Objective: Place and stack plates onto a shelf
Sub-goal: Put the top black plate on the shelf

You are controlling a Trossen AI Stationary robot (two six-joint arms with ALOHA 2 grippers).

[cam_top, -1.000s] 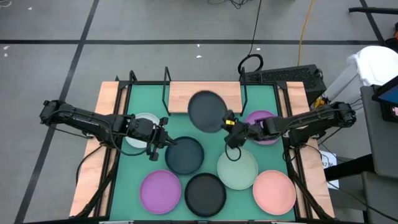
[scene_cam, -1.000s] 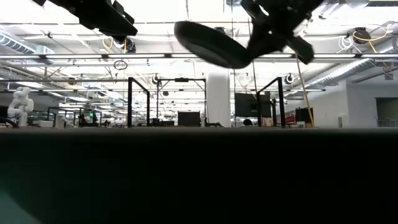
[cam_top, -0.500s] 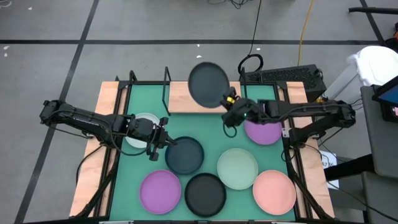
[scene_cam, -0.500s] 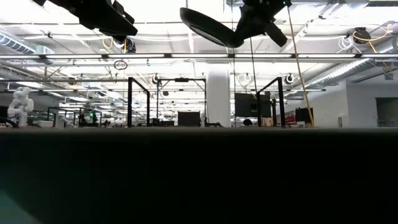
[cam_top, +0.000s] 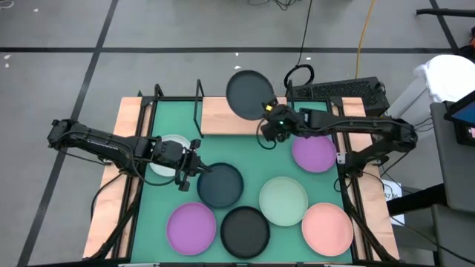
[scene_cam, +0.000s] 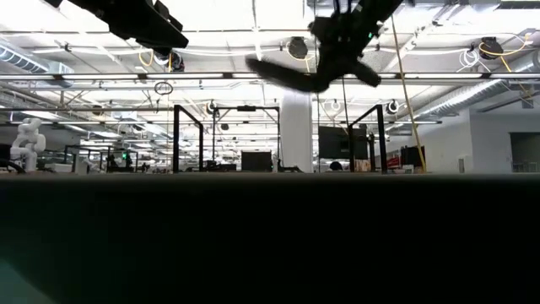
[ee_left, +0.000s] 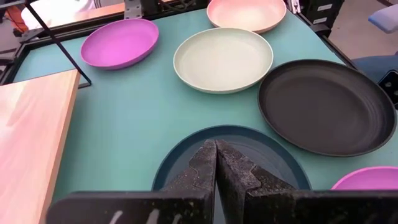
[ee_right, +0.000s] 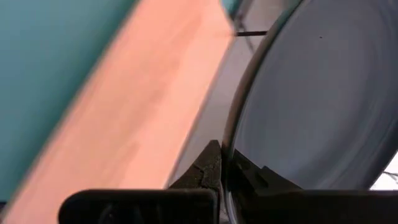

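Right tool (cam_top: pixel 265 116) carries a dark grey plate (cam_top: pixel 249 93) above the shelf (cam_top: pixel 223 116), its fingers pinched shut on the plate's near rim; the plate juts past the shelf's far edge, tilted, as the low view shows. To finish this step well, the arm would need to draw the plate back over the wooden board, level it, lower it until it sits flat between the black wire posts, and only then let go. Releasing it where it hangs now would likely drop it behind the counter (cam_top: pixel 249 156).

Seen past the right tool's own fingers, the plate's rim sits right between them, with the dish spreading away to one side and the shelf board on the other.

Left tool (cam_top: pixel 191 172) waits with its fingers closed, empty, at the edge of the dark teal plate (cam_top: pixel 220 185), in front of the shelf.
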